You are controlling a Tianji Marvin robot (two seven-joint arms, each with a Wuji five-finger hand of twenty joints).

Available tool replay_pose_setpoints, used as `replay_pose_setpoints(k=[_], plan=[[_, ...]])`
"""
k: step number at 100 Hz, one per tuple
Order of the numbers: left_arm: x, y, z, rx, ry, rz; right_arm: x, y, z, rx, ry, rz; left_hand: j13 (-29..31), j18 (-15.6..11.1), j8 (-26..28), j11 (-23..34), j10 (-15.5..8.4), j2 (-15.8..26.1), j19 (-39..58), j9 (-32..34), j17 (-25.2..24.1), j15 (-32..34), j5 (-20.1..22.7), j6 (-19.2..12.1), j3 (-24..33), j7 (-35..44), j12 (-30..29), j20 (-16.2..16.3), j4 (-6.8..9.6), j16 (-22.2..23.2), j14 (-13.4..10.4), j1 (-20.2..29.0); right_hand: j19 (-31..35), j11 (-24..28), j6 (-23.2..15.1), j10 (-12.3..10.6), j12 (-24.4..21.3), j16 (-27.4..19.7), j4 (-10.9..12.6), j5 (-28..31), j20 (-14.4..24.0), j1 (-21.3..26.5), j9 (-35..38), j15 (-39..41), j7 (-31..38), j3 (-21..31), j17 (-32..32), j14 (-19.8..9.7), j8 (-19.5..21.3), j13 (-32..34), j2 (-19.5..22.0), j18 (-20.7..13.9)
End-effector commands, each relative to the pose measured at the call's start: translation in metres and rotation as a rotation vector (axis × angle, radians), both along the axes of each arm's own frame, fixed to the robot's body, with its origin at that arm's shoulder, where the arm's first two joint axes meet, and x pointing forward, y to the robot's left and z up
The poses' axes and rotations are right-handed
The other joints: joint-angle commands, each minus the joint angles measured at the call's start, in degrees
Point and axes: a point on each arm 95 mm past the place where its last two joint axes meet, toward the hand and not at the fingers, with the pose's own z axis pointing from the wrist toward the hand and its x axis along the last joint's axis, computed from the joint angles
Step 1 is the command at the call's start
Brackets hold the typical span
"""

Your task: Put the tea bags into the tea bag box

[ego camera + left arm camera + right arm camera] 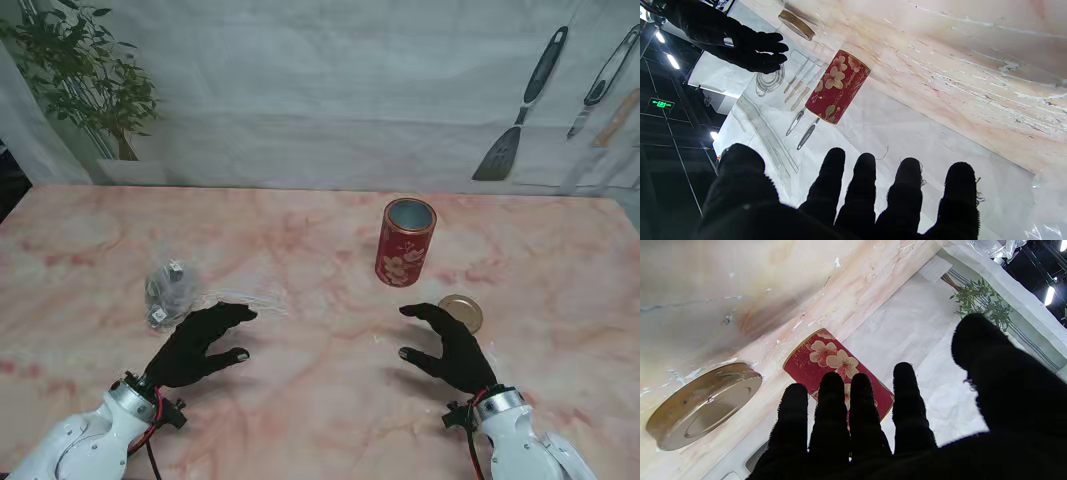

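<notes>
Lying beside left robot hand [203,343]: tea bags [170,290] | tin [405,242] apart

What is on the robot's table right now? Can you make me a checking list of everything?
Surface: pink marbled table top, flat, no spills seen.
Job's things: red flowered round tea tin upright, open; its round gold metal lid lies on the table beside it, nearer to me; clear crinkly plastic bag of tea bags on the left.
Clutter: nothing seen.
Hands: black-gloved left hand open, next to the bag; black-gloved right hand open, next to the lid.
Cables: red and black wires at both wrists.
Surroundings: white backdrop cloth printed with kitchen utensils; green leafy plant far left.
</notes>
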Motion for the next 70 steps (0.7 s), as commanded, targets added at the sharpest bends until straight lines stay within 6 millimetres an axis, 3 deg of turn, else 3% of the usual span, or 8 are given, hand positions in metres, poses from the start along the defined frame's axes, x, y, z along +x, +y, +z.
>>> replay_pose_setpoints(k=[1,70], plan=[[-0.0029,-0.0004,-0.0034,-0.001,0.013,-0.005,-0.0012,0.0036,-0.0007,-0.004,0.003,0.009,-1.25,-0.86,-0.24,0.14,-2.05,0.02,-1.17,-1.97,-0.38,-2.21,-2.63,-1.00,0.15,-0.25,-0.66,0.58,1.48,-0.33,-0.89,-1.31,-2.00,-0.35,-0.01,-1.17,-0.06,-0.47,0.56,0.46,0.82,0.56,-0.55,-0.74,-0.50,-0.80,-0.62,-2.30,-0.48,-0.82,-2.02,-3.59],[0.0070,-0.0024,-0.0052,-0.019,0.034,-0.022,0.0046,-0.0018,0.0007,-0.002,0.032,-0.004,-1.14,-0.95,-0.21,0.19,-1.93,0.12,-1.05,-1.95,-0.36,-2.12,-2.49,-0.95,0.08,-0.25,-0.68,0.60,1.38,-0.24,-0.70,-1.07,-2.85,0.06,0.12,-1.22,0.05,-0.41,0.59,0.48,2.55,1.17,-0.12,-0.41,-0.53,-0.88,-0.30,-2.42,-0.48,-0.44,-1.66,-4.03]])
